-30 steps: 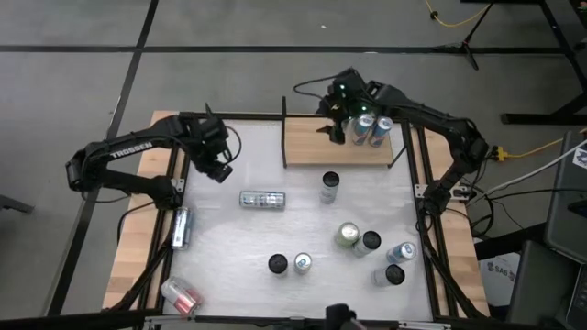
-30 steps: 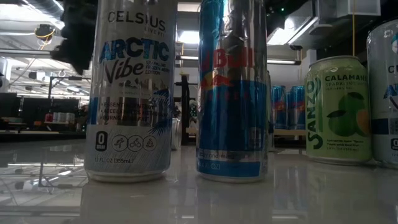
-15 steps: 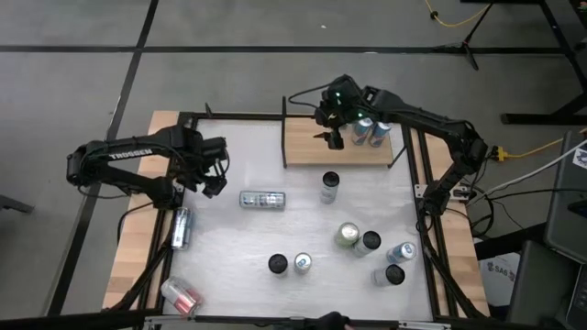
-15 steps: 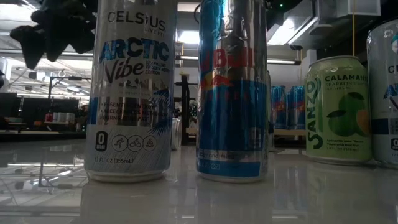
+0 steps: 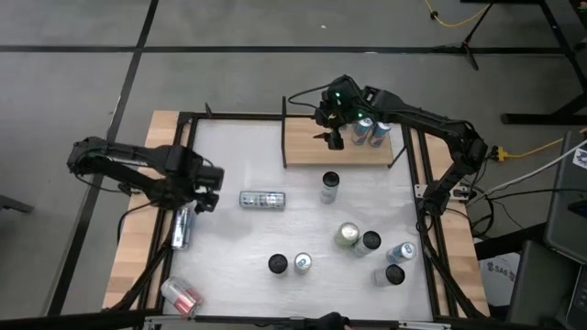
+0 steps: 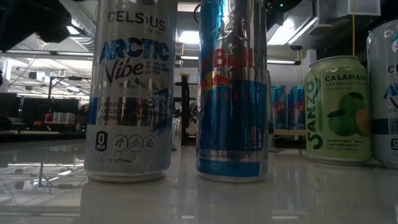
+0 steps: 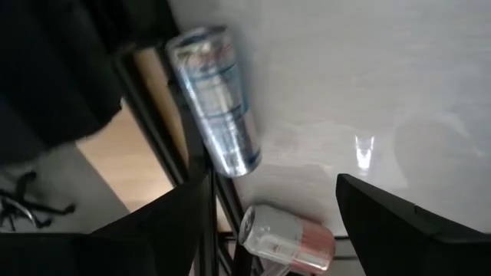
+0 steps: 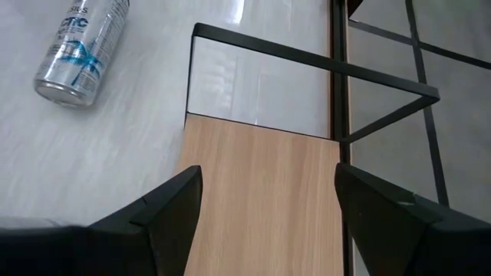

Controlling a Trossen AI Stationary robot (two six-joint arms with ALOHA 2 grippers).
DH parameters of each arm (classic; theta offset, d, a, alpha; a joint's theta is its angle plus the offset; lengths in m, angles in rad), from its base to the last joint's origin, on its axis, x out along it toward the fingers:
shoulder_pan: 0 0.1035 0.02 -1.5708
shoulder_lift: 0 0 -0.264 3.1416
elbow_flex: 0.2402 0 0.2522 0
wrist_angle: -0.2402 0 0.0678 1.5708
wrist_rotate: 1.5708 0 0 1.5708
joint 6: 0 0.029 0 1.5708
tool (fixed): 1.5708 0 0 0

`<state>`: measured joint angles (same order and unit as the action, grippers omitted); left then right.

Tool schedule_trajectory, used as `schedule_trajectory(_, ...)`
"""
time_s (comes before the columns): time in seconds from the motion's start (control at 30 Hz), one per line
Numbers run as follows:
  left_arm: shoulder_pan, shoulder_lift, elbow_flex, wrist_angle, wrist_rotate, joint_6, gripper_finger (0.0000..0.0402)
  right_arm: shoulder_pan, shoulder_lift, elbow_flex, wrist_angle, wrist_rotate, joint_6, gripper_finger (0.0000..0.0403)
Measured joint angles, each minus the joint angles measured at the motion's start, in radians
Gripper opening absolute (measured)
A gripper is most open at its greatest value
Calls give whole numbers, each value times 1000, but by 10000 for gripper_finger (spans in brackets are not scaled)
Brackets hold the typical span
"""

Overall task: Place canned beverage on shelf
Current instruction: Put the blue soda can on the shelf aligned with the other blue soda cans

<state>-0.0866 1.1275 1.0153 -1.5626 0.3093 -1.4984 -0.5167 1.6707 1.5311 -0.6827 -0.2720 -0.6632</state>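
Observation:
The shelf (image 5: 335, 143) is a light-brown board with black uprights at the table's far side; two blue cans (image 5: 371, 130) stand on its right end. My right gripper (image 5: 332, 135) hovers open over the bare board (image 8: 261, 192), holding nothing. My left gripper (image 5: 204, 194) is open near the table's left side, pointing down with nothing between its fingers (image 7: 268, 230). Below it a silver can (image 7: 215, 100) lies on the left frame rail (image 5: 181, 227), and a red can (image 7: 288, 239) lies near the front left corner. Another silver can (image 5: 262, 199) lies on its side mid-table.
Several cans stand upright on the white table: one (image 5: 330, 186) before the shelf, a pair (image 5: 290, 264) near the front edge, a group (image 5: 371, 249) at the front right. The low view shows the Celsius can (image 6: 132, 87), a blue can (image 6: 232, 87) and a green can (image 6: 337, 109) close up.
My left arm has swung its gripper from the table's far left toward the near edge and the left rail, and the wrist has rolled. No can has moved.

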Motion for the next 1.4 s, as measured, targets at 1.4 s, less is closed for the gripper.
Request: schedule_trajectory(1.4, -411, 0, -571, 762, -61, -622, 255, 0, 0, -1, -1, -2, 2, 287)
